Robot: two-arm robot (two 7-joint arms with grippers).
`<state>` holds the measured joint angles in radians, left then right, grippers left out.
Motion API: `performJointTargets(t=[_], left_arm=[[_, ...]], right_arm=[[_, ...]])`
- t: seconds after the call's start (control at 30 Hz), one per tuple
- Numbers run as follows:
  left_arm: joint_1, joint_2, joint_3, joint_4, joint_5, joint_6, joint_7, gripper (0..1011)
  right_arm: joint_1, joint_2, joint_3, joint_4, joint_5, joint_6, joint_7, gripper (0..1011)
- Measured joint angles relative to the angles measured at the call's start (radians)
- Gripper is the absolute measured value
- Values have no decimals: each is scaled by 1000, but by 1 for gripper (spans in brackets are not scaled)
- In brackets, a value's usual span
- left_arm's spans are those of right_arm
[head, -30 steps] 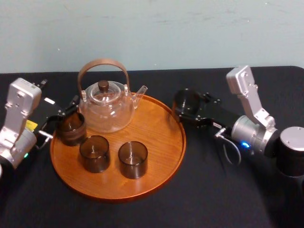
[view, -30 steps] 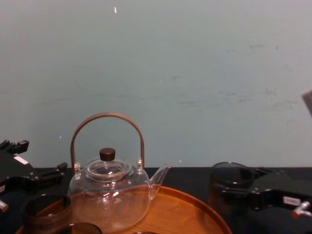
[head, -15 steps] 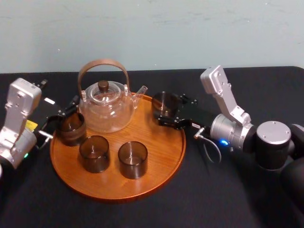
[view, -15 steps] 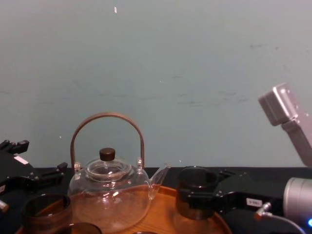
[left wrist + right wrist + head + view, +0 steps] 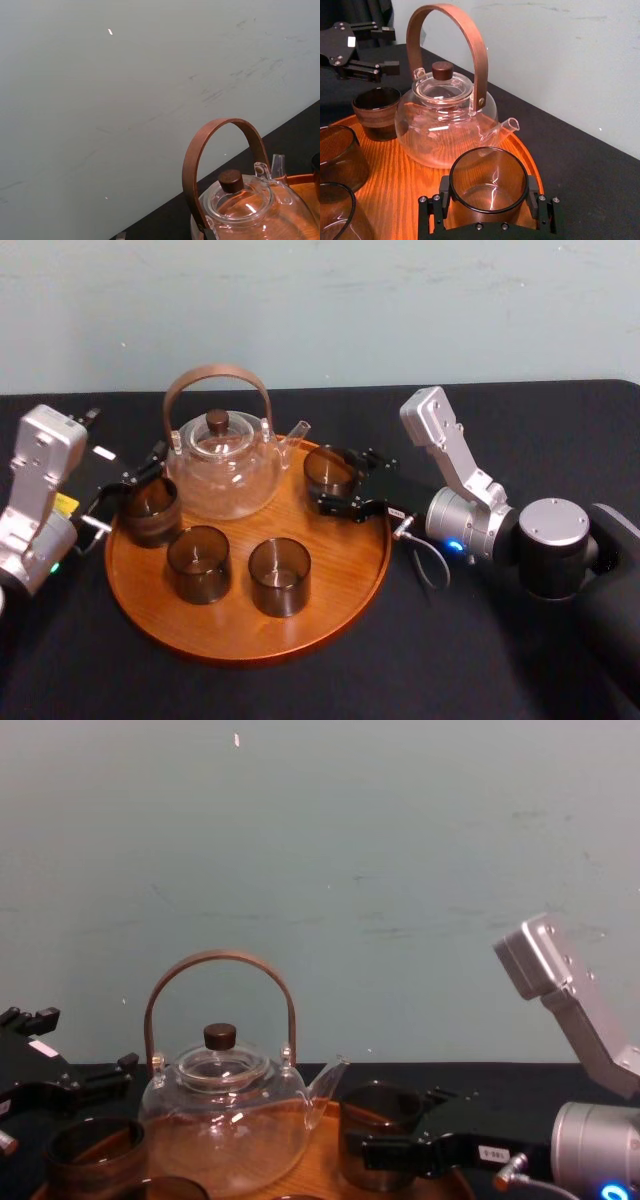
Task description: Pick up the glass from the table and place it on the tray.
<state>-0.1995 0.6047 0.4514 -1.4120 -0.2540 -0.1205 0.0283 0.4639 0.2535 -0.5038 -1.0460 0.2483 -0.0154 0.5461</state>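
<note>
Your right gripper [image 5: 335, 480] carried the glass [image 5: 326, 468] off the table [image 5: 450, 660] and over the tray [image 5: 330, 570] at two o'clock, beside the teapot [image 5: 222, 465], fingers clamped on it. Only the lowering and release remained. Your left gripper [image 5: 140, 470] sat spread, holding nothing, at nine o'clock.

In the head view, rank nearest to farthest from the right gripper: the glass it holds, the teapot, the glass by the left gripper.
1. Held glass: right gripper jaws around it, tray right side.
2. Teapot, back of tray.
3. Leftmost glass, by left gripper.
</note>
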Motion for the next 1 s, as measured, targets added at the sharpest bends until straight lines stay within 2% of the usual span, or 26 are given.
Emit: performJointTargets(t=[0.33, 0.73, 0.9, 1.0], left_arm=[[0, 0, 0, 0, 0, 0, 0, 1001], [0, 0, 0, 0, 0, 0, 0, 1001], [0, 0, 0, 0, 0, 0, 0, 1001], [0, 0, 0, 0, 0, 0, 0, 1001]], right_arm=[[13, -11, -11, 44, -13, -17, 0, 902], [13, -11, -9, 40, -11, -16, -1, 902], [12, -11, -9, 39, -10, -16, -1, 1002], [12, -11, -8, 38, -10, -16, -1, 1002]])
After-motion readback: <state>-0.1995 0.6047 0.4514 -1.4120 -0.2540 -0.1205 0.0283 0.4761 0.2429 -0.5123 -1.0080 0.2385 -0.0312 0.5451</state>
